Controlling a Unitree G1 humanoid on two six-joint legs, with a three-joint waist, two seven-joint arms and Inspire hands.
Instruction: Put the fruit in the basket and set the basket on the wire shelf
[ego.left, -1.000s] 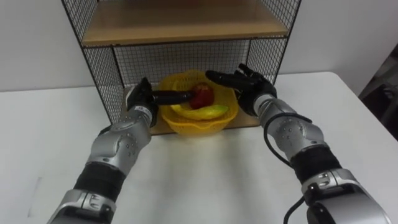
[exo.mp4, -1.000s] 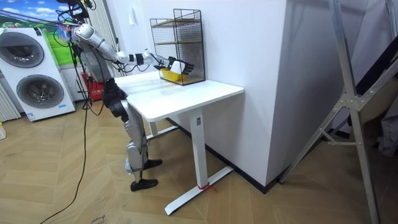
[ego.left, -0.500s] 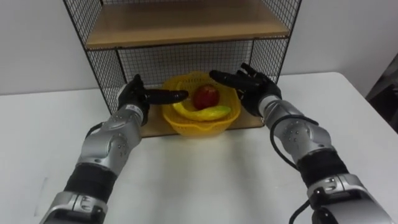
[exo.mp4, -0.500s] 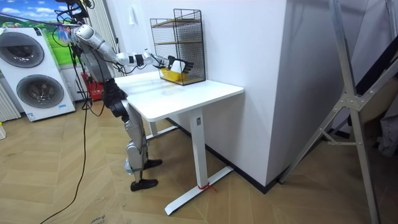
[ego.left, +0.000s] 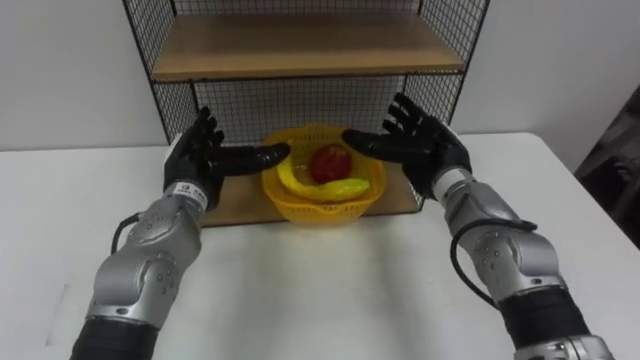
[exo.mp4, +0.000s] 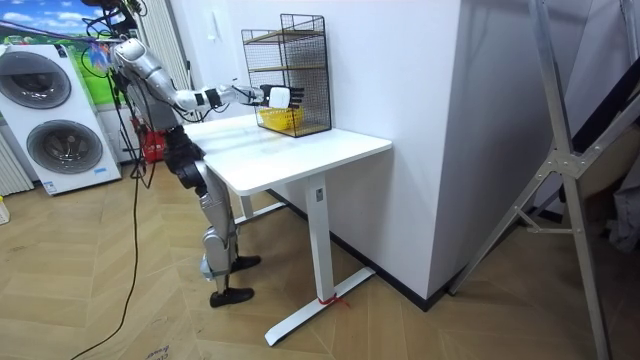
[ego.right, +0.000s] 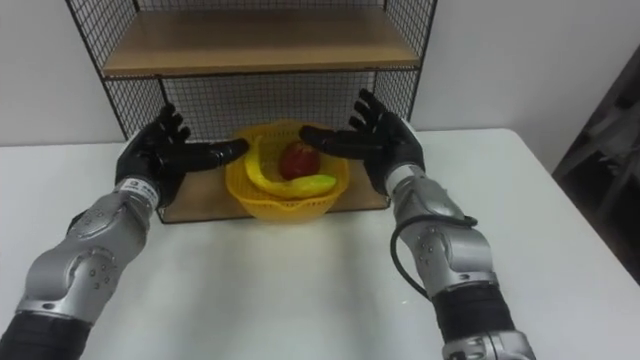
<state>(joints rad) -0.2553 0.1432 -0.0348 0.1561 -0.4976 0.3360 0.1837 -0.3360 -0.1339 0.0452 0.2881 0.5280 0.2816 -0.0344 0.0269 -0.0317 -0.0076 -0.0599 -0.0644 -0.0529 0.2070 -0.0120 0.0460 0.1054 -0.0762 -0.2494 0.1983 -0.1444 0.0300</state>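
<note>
Just outside the basket (ego.left: 325, 207) rim, left hand (ego.left: 200, 160) and right hand (ego.left: 425, 150) spread.

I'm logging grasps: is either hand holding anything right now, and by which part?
Nothing is held: the left hand and right hand are open, either side of the basket.

The basket (ego.left: 300, 205) is yellow, the apple (ego.left: 329, 163) red, the banana (ego.left: 345, 186) yellow-green. The shelf (ego.left: 300, 45) is black wire grid with tan wooden boards, the bench (ego.left: 330, 290) white, the left hand (ego.left: 200, 160) and right hand (ego.left: 425, 150) black.
</note>
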